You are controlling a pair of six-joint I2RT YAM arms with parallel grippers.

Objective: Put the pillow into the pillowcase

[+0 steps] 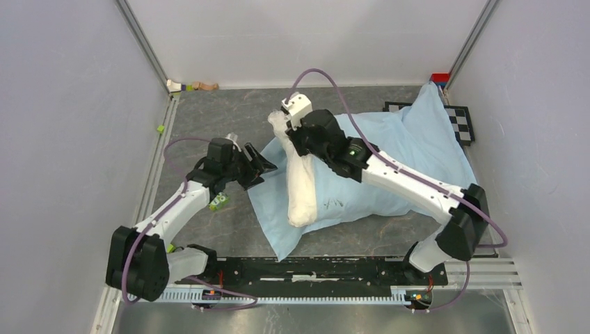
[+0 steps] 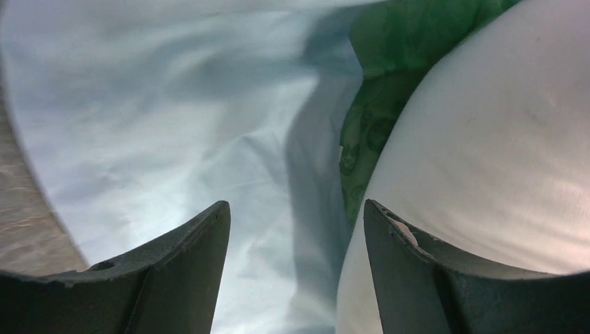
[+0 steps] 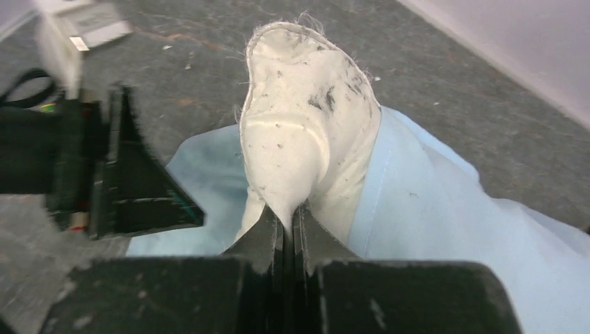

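Right now, the right gripper [image 3: 289,217] is clamped tight on a corner of the pillow [image 1: 304,184]!
The right arm stretches from its base diagonally across the blue pillowcase [image 1: 417,146], wrist bent down at the pillow's far end, pinching the dingy corner up off the fabric. The left arm angles in from the left, the left gripper [image 2: 296,209] hovering with jaws wide at the pillowcase's edge, just beside the pillow. Mint-green lining shows there, so the pillow may be partly inside.

I see top cam high, rear, looking down over the whole table [image 1: 229,118]; both wrist cams close-up, sharing pillow [image 3: 306,139] and pillowcase [image 2: 174,125].
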